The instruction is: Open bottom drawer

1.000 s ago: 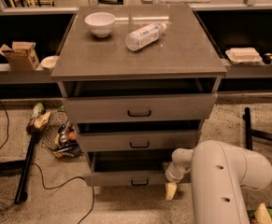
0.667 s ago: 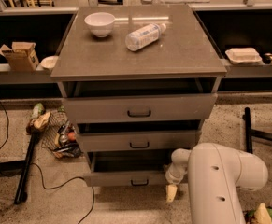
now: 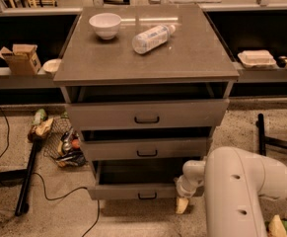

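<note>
- The bottom drawer (image 3: 128, 190) sits lowest in the grey cabinet (image 3: 143, 58), just above the floor, pulled partway out towards the near side, with its dark inside showing above the front.
- The gripper (image 3: 181, 204) hangs low at the right end of that drawer front; how wide its grip stands is hidden.
- The white arm (image 3: 241, 191) fills the near right corner.
- On the cabinet top, far left, stands a white bowl (image 3: 105, 24); a plastic bottle (image 3: 152, 37) lies to its right.
- A wire basket (image 3: 63, 143) rests on the floor to the left.

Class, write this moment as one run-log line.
task: open bottom drawer | bottom drawer: partly pulled out | gripper: low, at its right end
</note>
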